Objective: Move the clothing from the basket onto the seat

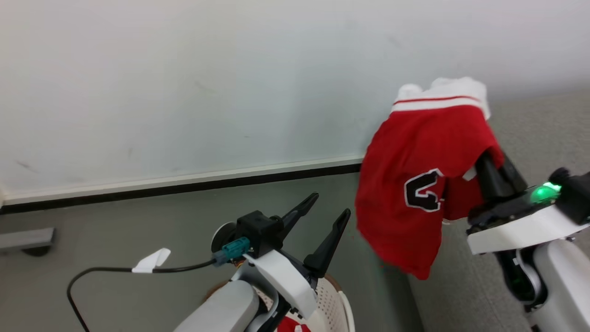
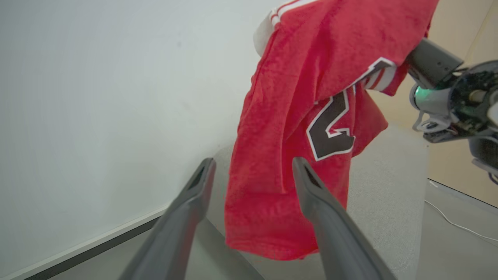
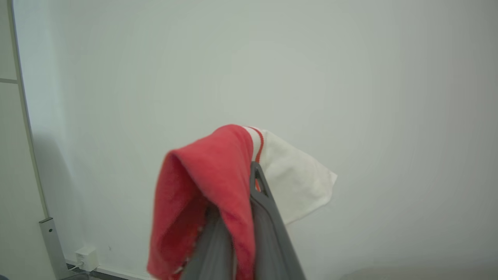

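Fingers of the right gripper (image 3: 249, 217) are pressed together on the clothing (image 1: 415, 152), and in the right wrist view we see red fabric caught between them and folded over their tips, a white band trailing to one side. From that grip the garment hangs free in the air, white striped trim uppermost and a black-and-white numeral on its front. It hangs at the edge of the light grey seat (image 1: 544, 124), which rises behind and below it; we cannot tell whether the hem brushes the upholstery. Beside it, the left gripper (image 1: 329, 207) stands spread wide with nothing between its fingers, which in its own wrist view frame the lower part of the hanging cloth without touching it. Under the left arm we see the basket (image 1: 329, 299), with a scrap of red fabric (image 1: 290, 325) showing inside it. A black cable (image 1: 115, 269) loops over the grey floor (image 1: 138, 216) below the pale wall (image 1: 184, 69).
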{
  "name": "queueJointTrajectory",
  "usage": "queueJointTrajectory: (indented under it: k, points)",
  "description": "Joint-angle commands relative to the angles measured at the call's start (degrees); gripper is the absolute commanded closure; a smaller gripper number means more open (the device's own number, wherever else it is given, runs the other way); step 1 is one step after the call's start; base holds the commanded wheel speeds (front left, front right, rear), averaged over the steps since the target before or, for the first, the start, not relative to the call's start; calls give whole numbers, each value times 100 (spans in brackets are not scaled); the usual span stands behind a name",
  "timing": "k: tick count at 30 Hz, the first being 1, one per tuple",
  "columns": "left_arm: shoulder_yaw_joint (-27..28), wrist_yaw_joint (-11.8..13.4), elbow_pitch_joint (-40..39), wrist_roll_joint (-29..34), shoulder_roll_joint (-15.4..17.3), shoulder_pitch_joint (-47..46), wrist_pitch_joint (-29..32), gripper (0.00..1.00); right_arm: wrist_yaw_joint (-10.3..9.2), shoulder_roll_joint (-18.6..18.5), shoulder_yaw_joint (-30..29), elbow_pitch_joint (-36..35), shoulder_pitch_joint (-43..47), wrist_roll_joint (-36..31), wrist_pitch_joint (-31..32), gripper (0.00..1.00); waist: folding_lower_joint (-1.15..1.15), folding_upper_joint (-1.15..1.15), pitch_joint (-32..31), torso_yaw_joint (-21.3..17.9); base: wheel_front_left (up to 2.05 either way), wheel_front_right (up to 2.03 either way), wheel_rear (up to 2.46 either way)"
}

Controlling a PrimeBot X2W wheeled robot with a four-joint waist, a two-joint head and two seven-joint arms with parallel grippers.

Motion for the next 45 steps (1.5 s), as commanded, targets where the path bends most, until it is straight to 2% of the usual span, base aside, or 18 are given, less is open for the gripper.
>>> queueJointTrajectory:
  k: [1,6,15,25,31,37,41,45]
  points:
    - [0,-6,-34,119,68,36,-39,0,16,-85,-164,-146,16,24,-3,100,0,0,124,-278,0,0,0]
    - [-32,-1,-101,248,133,-44,-96,0,16,-176,-505,-479,125,-95,-2,100,0,0,292,-727,0,0,0]
    - [-114,-79,-148,522,243,-145,-131,0,16,-29,-856,-900,358,-265,-2,100,0,0,513,-1495,0,0,0]
    - [-155,-137,-116,592,248,-112,-138,0,16,53,-1097,-1211,571,-396,-2,100,0,0,618,-1954,0,0,0]
    - [-151,-130,-158,637,221,-180,-137,0,16,26,-1398,-1310,482,-504,-2,100,0,0,763,-1986,0,0,0]
    - [-162,-182,-291,761,344,-327,-129,0,16,-10,-1727,-1269,55,-599,-1,100,0,0,1209,-1816,0,0,0]
    - [-216,-219,-377,859,440,-504,-80,0,16,-254,-1860,-1120,-446,-704,-1,100,0,0,1585,-1622,0,0,0]
    - [-278,-259,-470,931,477,-753,2,0,16,-652,-2013,-775,-968,-853,-1,100,0,0,1996,-1346,0,0,0]
